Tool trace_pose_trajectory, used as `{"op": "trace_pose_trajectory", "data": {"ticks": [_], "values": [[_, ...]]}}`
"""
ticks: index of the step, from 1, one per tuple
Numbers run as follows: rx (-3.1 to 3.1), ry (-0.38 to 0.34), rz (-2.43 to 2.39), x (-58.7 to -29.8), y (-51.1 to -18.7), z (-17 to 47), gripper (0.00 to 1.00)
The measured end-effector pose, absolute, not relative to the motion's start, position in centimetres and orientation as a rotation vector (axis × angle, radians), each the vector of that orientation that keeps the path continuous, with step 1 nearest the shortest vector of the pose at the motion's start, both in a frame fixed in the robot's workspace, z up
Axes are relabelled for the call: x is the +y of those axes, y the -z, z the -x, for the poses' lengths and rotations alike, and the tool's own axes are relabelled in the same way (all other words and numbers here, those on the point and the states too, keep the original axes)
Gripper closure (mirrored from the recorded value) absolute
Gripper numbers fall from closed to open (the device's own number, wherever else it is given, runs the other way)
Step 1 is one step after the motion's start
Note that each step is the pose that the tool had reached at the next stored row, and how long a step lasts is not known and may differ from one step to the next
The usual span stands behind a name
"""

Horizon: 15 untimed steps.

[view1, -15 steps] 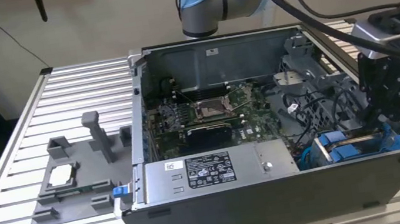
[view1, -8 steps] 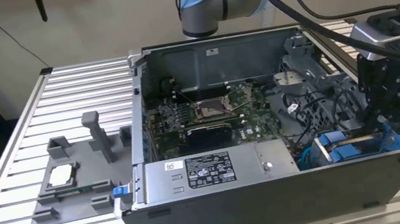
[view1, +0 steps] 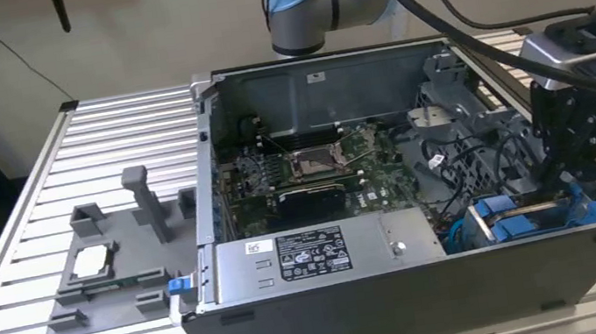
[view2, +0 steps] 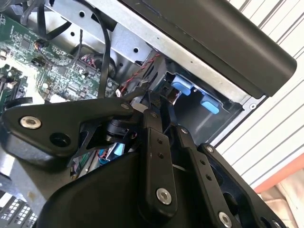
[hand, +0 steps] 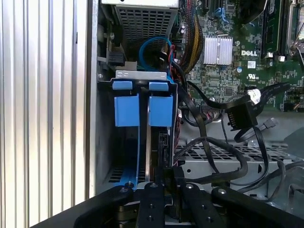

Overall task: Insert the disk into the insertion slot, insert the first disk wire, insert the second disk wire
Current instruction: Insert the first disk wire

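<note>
**Disk on edge in the bay, gripper at its near end**

In the exterior view we see the gripper (view1: pixel 567 166) reaching down into the open computer case (view1: pixel 437 306). It is just above the insertion slot (view1: pixel 507 220), a grey sheet-metal bay with glossy blue plastic tabs.

In the second wrist view those blue tabs sit beyond the matte black gripper. A green motherboard (view2: pixel 61 80) lies to one side.

In the first wrist view the disk (hand: pixel 138 161) stands on edge inside the slot. Its thin blue frame rail and silver edge run toward the gripper at its near end. We cannot tell whether the gripper is clenched on it or released.

We judge the disk dense and rigid, with slippery smooth metal and a frame that flexes. Its firm flat faces look the best hold, clear of the limp black cables (hand: pixel 209 142).
</note>
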<state>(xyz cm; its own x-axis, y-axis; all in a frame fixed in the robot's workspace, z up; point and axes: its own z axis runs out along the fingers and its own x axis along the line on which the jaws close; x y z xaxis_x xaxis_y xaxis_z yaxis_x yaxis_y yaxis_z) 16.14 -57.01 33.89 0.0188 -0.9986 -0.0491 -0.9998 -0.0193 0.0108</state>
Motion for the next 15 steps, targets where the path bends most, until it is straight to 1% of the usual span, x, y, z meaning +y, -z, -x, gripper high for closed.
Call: {"op": "trace_pose_trajectory", "data": {"ticks": [6, 11, 12, 15], "values": [[2.182, -0.065, 2.223, -57.0, -33.3, -16.1, 0.81], [2.181, -0.068, 2.222, -57.0, -33.4, -16.1, 0.8], [2.181, -0.067, 2.222, -57.0, -33.8, -16.1, 0.73], [2.181, -0.067, 2.223, -57.0, -34.8, -16.1, 0.73]]}}
